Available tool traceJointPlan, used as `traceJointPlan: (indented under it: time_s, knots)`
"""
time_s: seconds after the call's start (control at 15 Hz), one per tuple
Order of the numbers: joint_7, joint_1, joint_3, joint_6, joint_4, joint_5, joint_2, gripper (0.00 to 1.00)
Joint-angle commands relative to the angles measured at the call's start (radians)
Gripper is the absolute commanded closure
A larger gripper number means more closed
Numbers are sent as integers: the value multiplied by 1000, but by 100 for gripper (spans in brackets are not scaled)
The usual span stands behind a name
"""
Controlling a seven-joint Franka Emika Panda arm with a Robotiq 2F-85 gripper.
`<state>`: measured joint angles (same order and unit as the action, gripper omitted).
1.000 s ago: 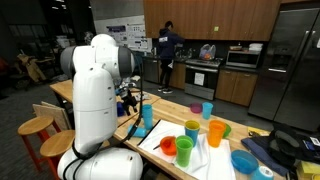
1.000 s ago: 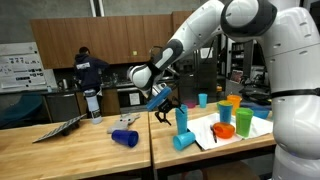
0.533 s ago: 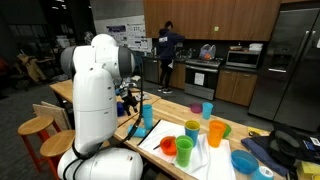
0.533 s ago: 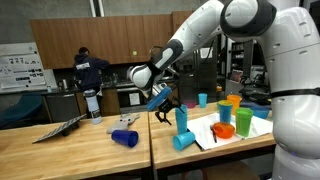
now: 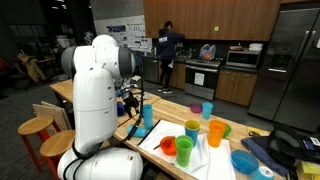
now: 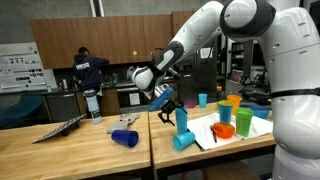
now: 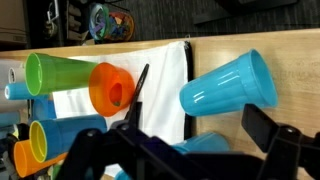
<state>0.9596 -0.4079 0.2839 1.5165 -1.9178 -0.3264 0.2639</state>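
Hovering: gripper (image 6: 166,104) fingers spread | near tipped blue cup (image 7: 228,86) | poster (image 6: 15,66) writing unreadable

No legible txt; wall posters (image 6: 14,68) too blurry.

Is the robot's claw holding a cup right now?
No, it holds nothing. The gripper is open and empty, hovering over the table beside a tipped blue cup.

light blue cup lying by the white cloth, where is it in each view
In an exterior view: light blue cup low centre, at the left edge of the white cloth.
In an exterior view: low centre, beside the cloth.
Wrist view: right of centre, beside the cloth.
Shared landmark: the cloth.
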Motion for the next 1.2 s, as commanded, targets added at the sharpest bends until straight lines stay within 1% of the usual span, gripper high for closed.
traceJointPlan:
  time_s: [0.0,0.33,0.67,0.93,1.13]
  knots:
    - [-49,-17,0,-45,-4,-30,0,0]
    - [-141,-31,15,-62,-11,-36,0,0]
    - [-189,-62,36,-87,-15,-33,1,0]
    - [-161,-84,46,-86,-38,-25,-1,0]
    - [-169,-79,45,-64,-76,-14,-8,0]
